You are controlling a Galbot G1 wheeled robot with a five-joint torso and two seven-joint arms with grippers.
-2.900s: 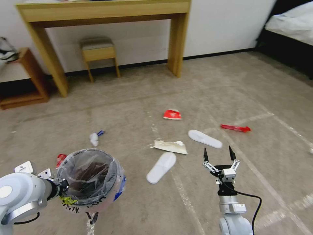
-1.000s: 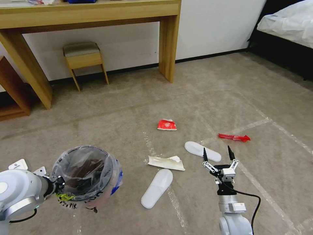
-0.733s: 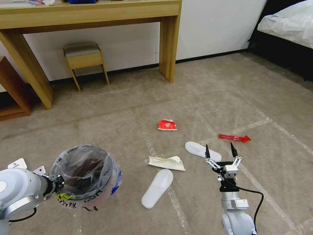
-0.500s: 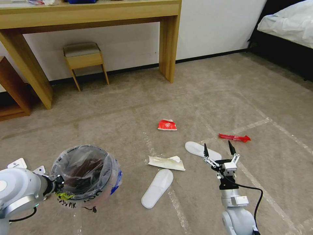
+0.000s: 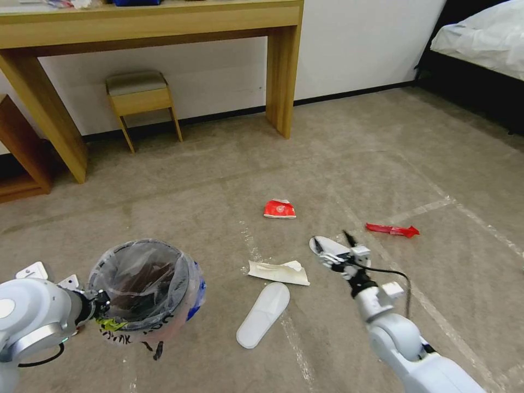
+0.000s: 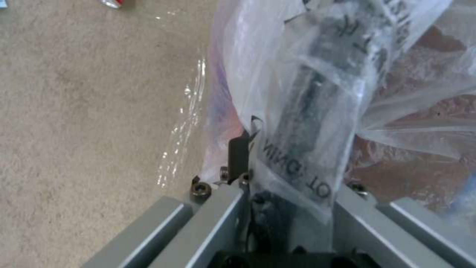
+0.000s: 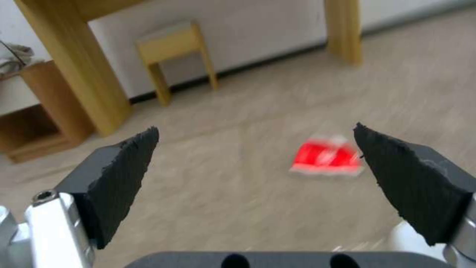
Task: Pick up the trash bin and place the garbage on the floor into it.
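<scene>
The trash bin (image 5: 144, 286), lined with a clear crinkled bag, hangs above the floor (image 5: 218, 180) at lower left. My left gripper (image 5: 100, 307) is shut on its rim; the left wrist view shows the bin (image 6: 317, 93) and bag clamped in that gripper (image 6: 292, 178). My right gripper (image 5: 335, 250) reaches forward, open, just over the far white slipper sole (image 5: 326, 244). Through that open gripper (image 7: 255, 128) the squashed red carton (image 7: 327, 158) lies ahead. Other garbage: red carton (image 5: 280, 209), red wrapper (image 5: 393, 230), beige paper (image 5: 277, 271), near slipper sole (image 5: 263, 315).
A wooden desk (image 5: 153, 22) and small stool (image 5: 139, 93) stand along the back wall, with a low shelf (image 5: 22, 153) at the left. A bed (image 5: 480, 49) fills the far right corner. Whitish tape lines (image 5: 426, 207) cross the carpet.
My right arm has stretched forward and tipped down, carrying the open gripper over the far slipper sole. The bin stays held in the left gripper. Earlier, the camera view shifted.
</scene>
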